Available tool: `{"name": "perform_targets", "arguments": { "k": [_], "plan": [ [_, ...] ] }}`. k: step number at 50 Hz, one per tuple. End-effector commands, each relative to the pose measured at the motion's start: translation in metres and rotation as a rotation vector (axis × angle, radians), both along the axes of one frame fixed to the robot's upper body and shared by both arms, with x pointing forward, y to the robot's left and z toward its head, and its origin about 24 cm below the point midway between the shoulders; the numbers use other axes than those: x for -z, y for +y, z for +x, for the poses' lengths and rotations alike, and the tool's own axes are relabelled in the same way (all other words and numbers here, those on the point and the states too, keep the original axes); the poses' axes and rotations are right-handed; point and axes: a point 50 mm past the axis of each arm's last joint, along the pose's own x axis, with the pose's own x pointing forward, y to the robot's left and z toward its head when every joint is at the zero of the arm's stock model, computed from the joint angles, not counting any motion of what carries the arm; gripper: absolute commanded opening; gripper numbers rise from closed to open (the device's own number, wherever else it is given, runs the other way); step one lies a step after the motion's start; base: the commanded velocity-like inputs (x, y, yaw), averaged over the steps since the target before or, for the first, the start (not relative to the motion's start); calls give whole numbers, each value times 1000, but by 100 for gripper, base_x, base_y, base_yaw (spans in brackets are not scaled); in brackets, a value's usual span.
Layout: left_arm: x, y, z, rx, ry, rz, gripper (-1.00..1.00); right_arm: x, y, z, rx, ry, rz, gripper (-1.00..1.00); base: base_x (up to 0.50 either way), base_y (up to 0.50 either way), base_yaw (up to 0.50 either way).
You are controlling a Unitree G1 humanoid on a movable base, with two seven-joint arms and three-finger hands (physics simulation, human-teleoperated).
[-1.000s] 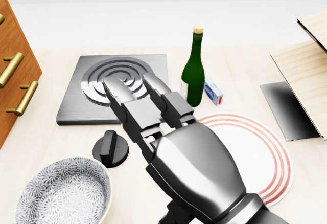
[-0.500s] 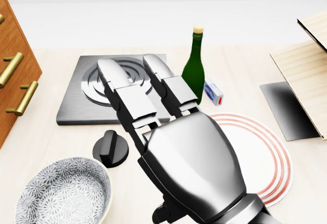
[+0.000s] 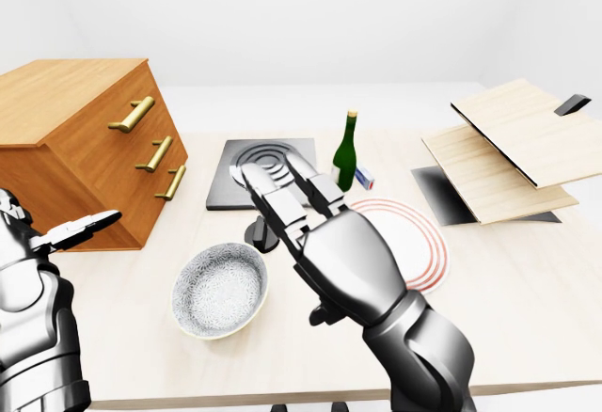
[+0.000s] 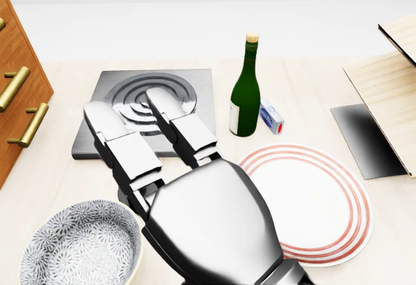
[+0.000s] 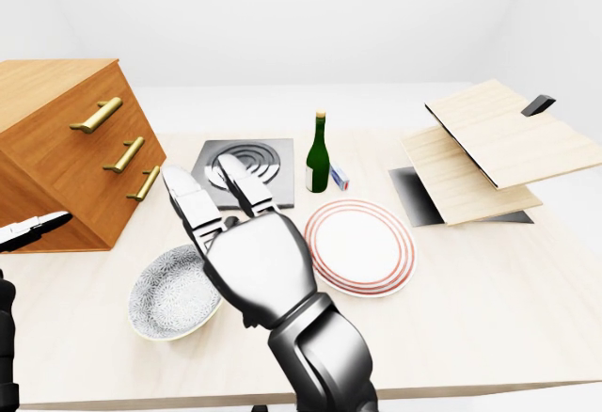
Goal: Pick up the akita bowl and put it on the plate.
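Akita bowl point(image 4: 78, 249) sits ungrasped near the table's point(image 4: 312, 83) edge, bottom left in the head view. The right hand point(image 4: 195, 210) hovers beside it, fingers point(image 4: 120, 145) spread and empty. Lifting it onto the bare plate point(image 4: 318, 200) remains.

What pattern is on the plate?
White plate with concentric red rings near its rim; clearest in the right-eye view.

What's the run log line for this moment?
right hand: open, empty | akita bowl: on table, ungrasped | plate: bare | left hand: open
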Motion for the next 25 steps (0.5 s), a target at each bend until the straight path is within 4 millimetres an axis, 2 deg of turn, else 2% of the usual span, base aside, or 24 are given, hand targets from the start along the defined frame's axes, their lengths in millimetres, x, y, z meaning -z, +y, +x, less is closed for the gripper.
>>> {"name": "perform_targets", "arguments": {
  "k": [1, 8, 25],
  "plan": [
    [0, 0, 1, 1, 0, -1, 100, 5, 11, -5, -54, 5, -34, 100, 0, 0, 0],
    [0, 0, 1, 1, 0, -3, 100, 1, 19, -6, -82, -13, -34, 100, 0, 0, 0],
    [-1, 0, 0, 3, 0, -6, 100, -4, 25, -13, -121, -39, -15, 100, 0, 0, 0]
  ]
}}
